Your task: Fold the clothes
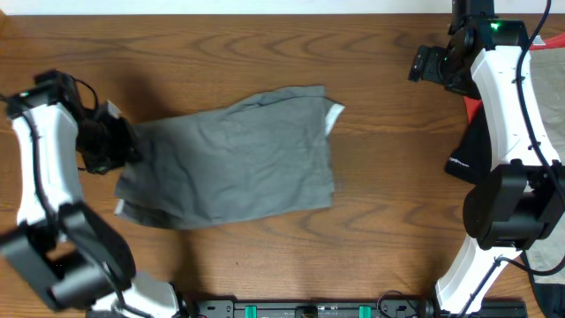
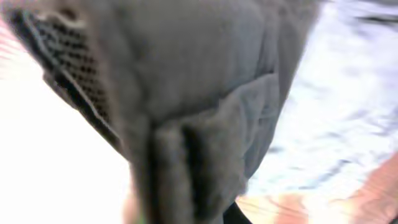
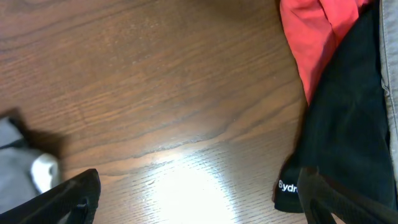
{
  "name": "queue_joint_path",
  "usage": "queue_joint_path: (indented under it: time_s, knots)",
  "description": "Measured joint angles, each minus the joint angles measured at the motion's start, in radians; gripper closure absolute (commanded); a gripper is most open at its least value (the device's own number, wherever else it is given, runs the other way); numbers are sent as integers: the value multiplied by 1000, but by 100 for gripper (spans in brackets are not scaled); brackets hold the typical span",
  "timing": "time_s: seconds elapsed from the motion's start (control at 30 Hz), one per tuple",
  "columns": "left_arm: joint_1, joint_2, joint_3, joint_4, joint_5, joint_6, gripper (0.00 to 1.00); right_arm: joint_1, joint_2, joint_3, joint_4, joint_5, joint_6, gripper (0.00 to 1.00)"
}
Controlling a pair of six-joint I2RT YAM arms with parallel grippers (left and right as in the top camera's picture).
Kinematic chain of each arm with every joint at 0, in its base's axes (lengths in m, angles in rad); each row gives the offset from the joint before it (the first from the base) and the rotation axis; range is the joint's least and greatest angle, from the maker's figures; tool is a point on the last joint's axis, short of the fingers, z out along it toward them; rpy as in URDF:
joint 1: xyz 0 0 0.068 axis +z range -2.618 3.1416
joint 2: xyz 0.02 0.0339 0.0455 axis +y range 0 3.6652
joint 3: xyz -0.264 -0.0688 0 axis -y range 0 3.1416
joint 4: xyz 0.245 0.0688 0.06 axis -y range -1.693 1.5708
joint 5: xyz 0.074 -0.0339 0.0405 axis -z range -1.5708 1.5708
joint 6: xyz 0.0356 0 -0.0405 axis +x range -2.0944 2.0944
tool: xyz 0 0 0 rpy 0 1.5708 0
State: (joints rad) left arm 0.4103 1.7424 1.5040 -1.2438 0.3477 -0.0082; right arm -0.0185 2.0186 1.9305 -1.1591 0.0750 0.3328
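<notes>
1. Left arm (image 1: 40, 168): rises from the near-left corner, bends at the elbow, turns the wrist inward over the table (image 1: 265, 44).
2. Left gripper (image 1: 113, 146): clamps tight on the left edge of the grey-olive shorts (image 1: 234, 155); fills the left wrist view with blurred, bunched grey cloth (image 2: 205, 93).
3. Shorts: lie spread across mid-table, creased.
4. Right arm (image 1: 503, 97): stands tall at the right side, points the wrist left near the far edge.
5. Right gripper (image 1: 430, 64): gapes wide, grips nothing, hangs over bare wood, fingertips (image 3: 71, 196) well apart.
6. Red-orange garment (image 3: 317, 37) and black garment (image 3: 342, 124) with white lettering: lie touching by the right arm, well apart from the shorts.
</notes>
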Motion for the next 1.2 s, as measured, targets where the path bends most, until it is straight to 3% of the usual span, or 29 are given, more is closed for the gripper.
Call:
queue_joint_path:
  time_s: [0.33,1.2]
  knots:
    - [-161,-213,26,-18,-18,-11,94,0,0,0,0,0,0,1]
    - [-505,-130,26,159,-22,-129,94,0,0,0,0,0,0,1]
